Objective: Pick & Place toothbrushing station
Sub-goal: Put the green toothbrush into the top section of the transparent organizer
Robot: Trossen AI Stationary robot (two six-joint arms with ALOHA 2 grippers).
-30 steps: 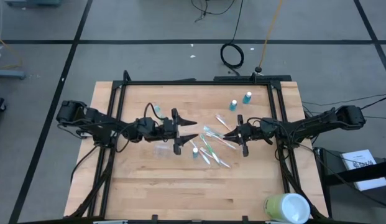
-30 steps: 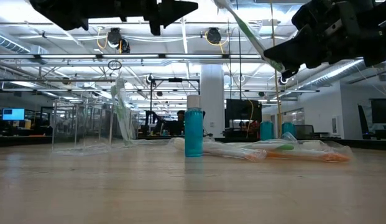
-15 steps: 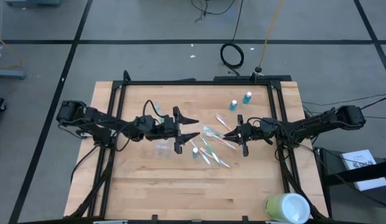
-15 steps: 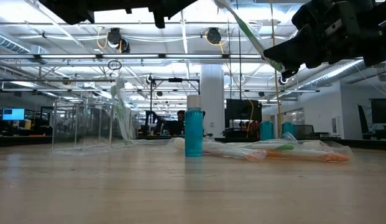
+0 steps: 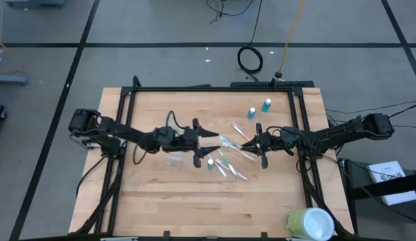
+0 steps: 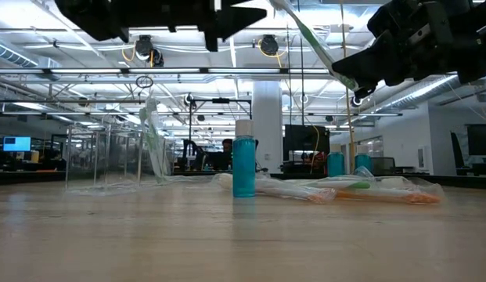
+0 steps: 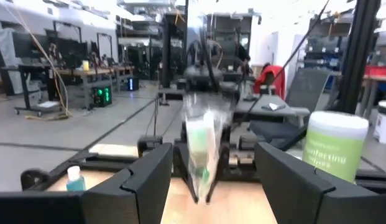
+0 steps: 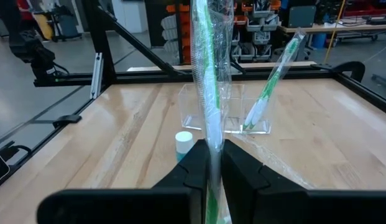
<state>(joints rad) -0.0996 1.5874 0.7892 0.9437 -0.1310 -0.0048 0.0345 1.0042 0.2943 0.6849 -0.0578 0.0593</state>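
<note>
My right gripper (image 5: pixel 246 145) is shut on a wrapped white-and-green toothbrush (image 8: pixel 208 81), held above the table's middle; it also shows in the low view (image 6: pixel 305 31). My left gripper (image 5: pixel 211 142) is open. Its fingers stand on either side of that toothbrush's free end (image 7: pixel 202 149) without touching it. The clear cup (image 8: pixel 224 109) stands on the table with one toothbrush (image 8: pixel 270 87) leaning in it. Several wrapped toothbrushes (image 5: pixel 228 161) and a blue tube (image 5: pixel 210 163) lie between the grippers. Two more tubes (image 5: pixel 258 109) stand farther back. My right gripper pinches one end of the wrapped toothbrush (image 8: pixel 210 146) between its two fingers. The fingers come about level from the table's right, and the brush runs on along them. The brush (image 6: pixel 329 59) is lifted clear of the table and slants up toward my left gripper.
A large pale green-and-white cup (image 5: pixel 309 224) lies at the table's near right corner and shows in the left wrist view (image 7: pixel 335 146). A black frame (image 5: pixel 214 88) borders the table. Bare wood lies along the near side (image 5: pixel 194 207).
My left gripper has moved toward the table's right, up to the free end of the toothbrush held by my right gripper, and stays open. My right gripper and its toothbrush have kept still.
</note>
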